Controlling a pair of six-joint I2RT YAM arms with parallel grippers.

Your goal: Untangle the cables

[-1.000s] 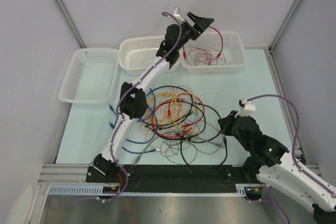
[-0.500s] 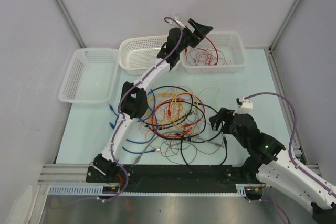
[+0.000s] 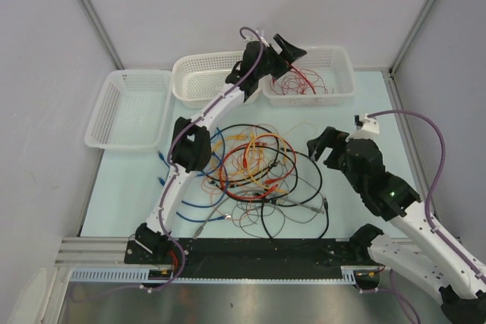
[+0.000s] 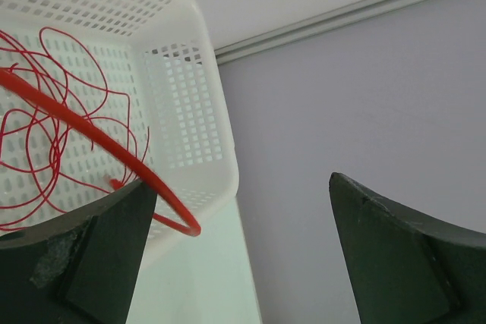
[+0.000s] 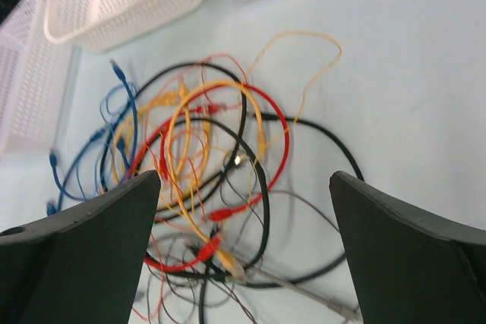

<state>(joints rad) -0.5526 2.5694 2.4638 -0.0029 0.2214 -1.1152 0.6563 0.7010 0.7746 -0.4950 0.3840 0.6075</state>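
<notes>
The tangle of cables (image 3: 254,172), a heap of red, orange-yellow, blue, black and grey loops, lies on the table in front of both arms. My right gripper (image 3: 319,146) hovers open above its right side, and its wrist view looks down on the heap (image 5: 220,157) between wide fingers (image 5: 243,176) that hold nothing. My left gripper (image 3: 292,51) stands open over the far right basket (image 3: 338,73), where thin red cables (image 3: 300,81) lie. In its wrist view (image 4: 243,180) a thick red cable (image 4: 83,130) runs past the left finger, its end loose beside that finger.
Three white mesh baskets stand along the back: a left one (image 3: 129,108), a middle one (image 3: 201,77) and the right one (image 4: 220,134) with the red wires. Blue cable ends (image 3: 163,168) lie near the left arm. Grey walls close in the sides.
My right gripper has opened, risen and moved toward the far side, off the thin yellow cable. The left gripper has sunk toward the right basket, and the red cable has slid into it.
</notes>
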